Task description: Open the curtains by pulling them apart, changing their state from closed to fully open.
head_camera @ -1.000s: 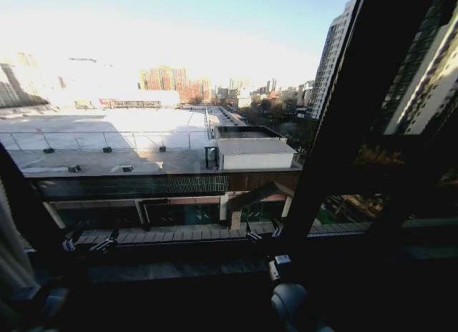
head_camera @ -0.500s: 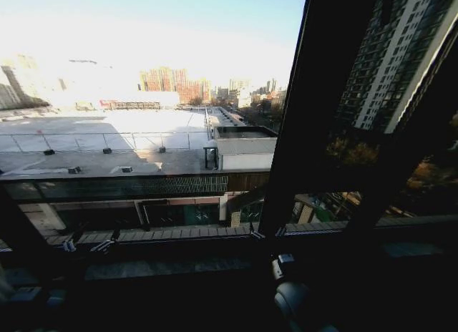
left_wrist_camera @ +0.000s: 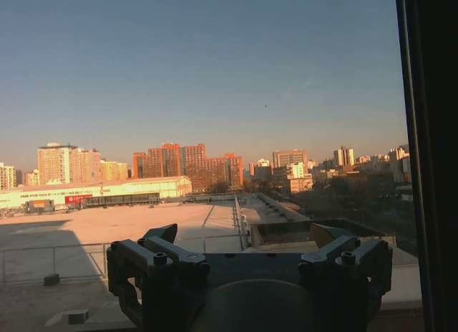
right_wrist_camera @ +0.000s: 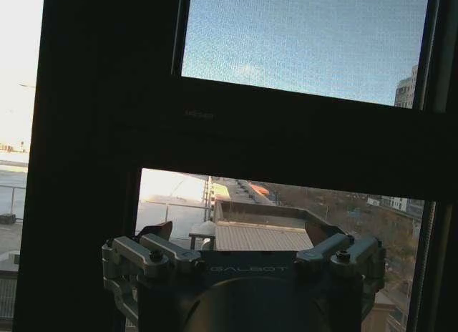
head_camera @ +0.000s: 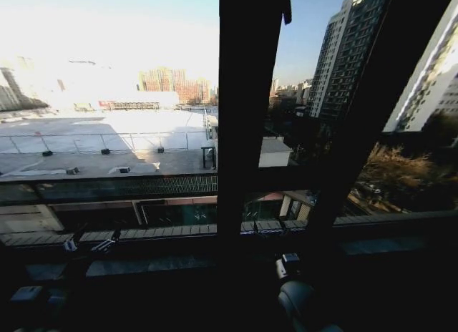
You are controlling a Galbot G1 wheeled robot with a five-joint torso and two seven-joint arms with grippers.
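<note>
Compared with the earlier pictures, the head view has shifted sideways to the right; the dark window frame bar (head_camera: 247, 110), which stood at the right before, now stands near the middle, and the pale strip of cloth that was at the far left edge is gone from the picture; this I judge to be the camera moving sideways and not the things moving.

Now the glass is bare in front of the robot; I cannot find the curtains in any of the present pictures, so I cannot say where they hang, and I suppose they are drawn aside beyond the edges; by this the task seems nearly or fully done, though the outer ends of the window are hidden.

From the left wrist camera, the left gripper (left_wrist_camera: 249, 250) points at the open sky and the city; its fingers are spread wide and they hold nothing.

From the right wrist camera, the right gripper (right_wrist_camera: 243, 250) faces the frame and a mesh screen (right_wrist_camera: 308, 38); its fingers are also spread wide and have no cloth between them; both grippers seem apart from any fabric.
</note>
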